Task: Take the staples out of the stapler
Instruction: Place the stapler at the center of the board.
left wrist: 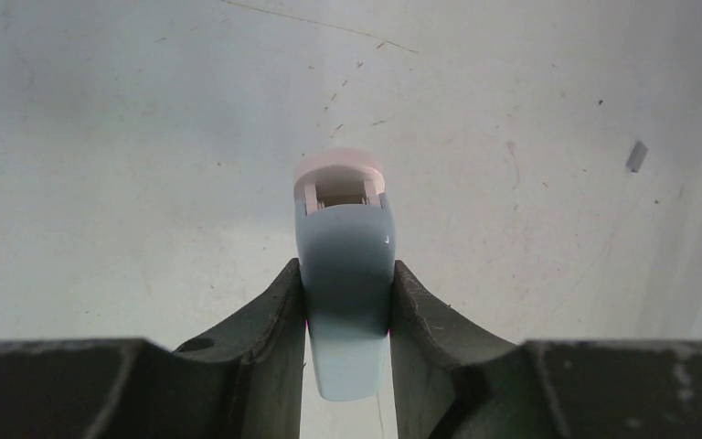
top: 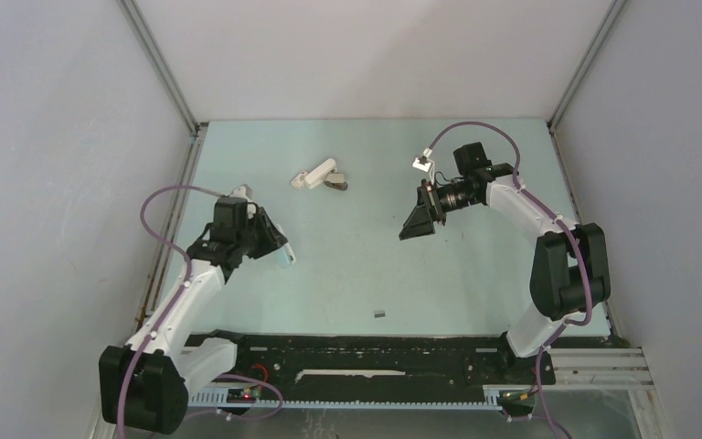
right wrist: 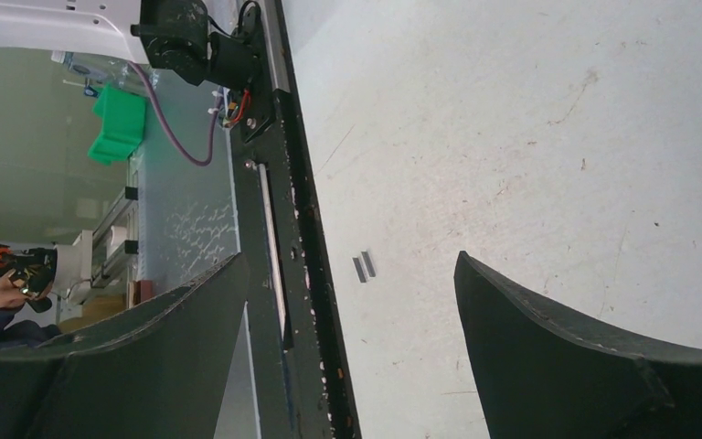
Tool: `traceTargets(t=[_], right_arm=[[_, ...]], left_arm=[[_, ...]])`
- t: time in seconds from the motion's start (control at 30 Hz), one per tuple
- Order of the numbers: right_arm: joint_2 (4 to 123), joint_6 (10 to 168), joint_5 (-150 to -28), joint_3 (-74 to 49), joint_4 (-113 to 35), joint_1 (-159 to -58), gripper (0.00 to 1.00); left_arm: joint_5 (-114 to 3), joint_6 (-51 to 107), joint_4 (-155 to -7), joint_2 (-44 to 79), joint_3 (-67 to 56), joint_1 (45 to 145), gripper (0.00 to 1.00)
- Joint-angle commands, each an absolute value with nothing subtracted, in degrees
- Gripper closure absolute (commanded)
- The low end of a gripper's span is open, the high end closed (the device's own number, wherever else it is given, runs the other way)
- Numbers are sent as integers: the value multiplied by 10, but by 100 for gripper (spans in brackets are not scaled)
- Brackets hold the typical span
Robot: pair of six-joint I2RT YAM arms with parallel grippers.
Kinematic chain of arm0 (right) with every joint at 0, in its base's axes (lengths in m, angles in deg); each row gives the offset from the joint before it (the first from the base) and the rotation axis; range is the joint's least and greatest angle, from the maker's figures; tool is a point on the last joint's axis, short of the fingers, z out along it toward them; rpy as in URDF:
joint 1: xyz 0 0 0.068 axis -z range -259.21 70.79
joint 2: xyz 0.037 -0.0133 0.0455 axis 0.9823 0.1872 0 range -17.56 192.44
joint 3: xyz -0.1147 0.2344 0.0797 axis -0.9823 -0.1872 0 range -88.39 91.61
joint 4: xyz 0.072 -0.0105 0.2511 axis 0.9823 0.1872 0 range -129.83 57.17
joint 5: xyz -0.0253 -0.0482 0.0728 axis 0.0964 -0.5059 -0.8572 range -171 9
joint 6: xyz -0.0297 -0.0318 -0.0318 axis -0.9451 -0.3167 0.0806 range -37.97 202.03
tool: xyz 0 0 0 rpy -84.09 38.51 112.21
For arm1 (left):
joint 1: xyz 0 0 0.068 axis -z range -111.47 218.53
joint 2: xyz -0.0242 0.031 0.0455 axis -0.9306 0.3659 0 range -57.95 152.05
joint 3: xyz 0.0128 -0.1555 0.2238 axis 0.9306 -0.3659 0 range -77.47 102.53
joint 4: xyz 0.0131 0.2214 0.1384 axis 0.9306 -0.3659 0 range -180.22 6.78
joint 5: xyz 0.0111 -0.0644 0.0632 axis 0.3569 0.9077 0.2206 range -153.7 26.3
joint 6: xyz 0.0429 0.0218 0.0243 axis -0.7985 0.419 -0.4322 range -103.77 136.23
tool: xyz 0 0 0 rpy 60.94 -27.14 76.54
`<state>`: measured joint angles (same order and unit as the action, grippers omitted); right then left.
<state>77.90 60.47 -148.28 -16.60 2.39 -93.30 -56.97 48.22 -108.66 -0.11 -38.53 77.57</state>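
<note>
My left gripper (top: 274, 249) is shut on a light blue stapler (top: 283, 258), held a little above the table on the left. In the left wrist view the stapler (left wrist: 343, 265) sits squeezed between both fingers, its pinkish front end pointing away and a metal channel showing at the tip. The staples (top: 379, 313), tiny dark grey strips, lie on the table near the front edge. From the right wrist they show as two short bars side by side (right wrist: 364, 265); the left wrist view shows them as one strip (left wrist: 637, 155). My right gripper (top: 416, 224) hangs open and empty over the middle right, jaws wide (right wrist: 349, 260).
A white stapler (top: 313, 174) lies at the back centre with a small grey piece (top: 335, 183) beside it. A black rail (top: 356, 352) runs along the near table edge. Grey walls close in the left, right and back sides.
</note>
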Motion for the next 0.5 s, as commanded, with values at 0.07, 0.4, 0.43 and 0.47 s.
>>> traceTargets(t=[0.07,0.4,0.43,0.47], right_arm=[[762,594,-1482,-155,24,-930,8],[766,594,-1478,-155,23,-930,8],[766,594,-1477,-155,23,-930,8],[767,594,-1477,-155,23,-930,8]], left_arm=[[-616,468,-1127,9,-337,763,100],[-708,474,-1209,52,-300,759,100],[-712,474,-1213,58,-297,759,100],[-715,474,-1219,64,-295,758,100]])
